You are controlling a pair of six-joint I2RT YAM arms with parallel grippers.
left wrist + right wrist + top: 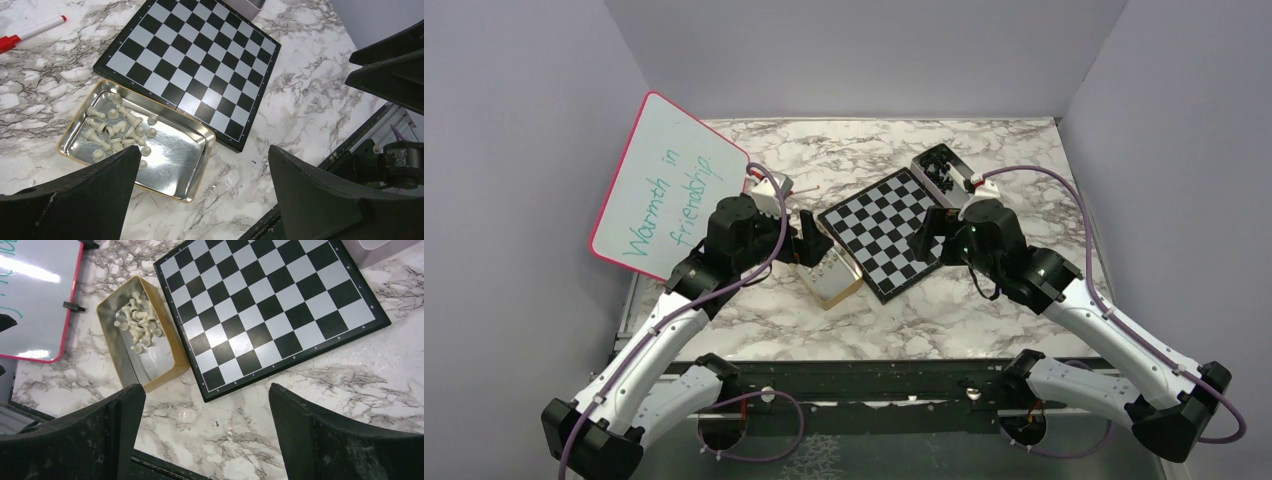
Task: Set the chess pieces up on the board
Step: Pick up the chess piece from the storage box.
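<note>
Chess pieces (117,131) of the pale set are seen heaped at one end of an open metal tin (175,170), above which the left gripper (203,155) is held with fingers spread wide and nothing between them. Just beside the tin, the board (195,65) is laid at a slant on the marble table (310,110), with the right gripper (206,390) poised over its near edge, likewise spread and empty. Farther back, a second tin (944,165) with dark contents is set at the board's far corner, and a pink-framed whiteboard (669,185) is propped at the far left.
</note>
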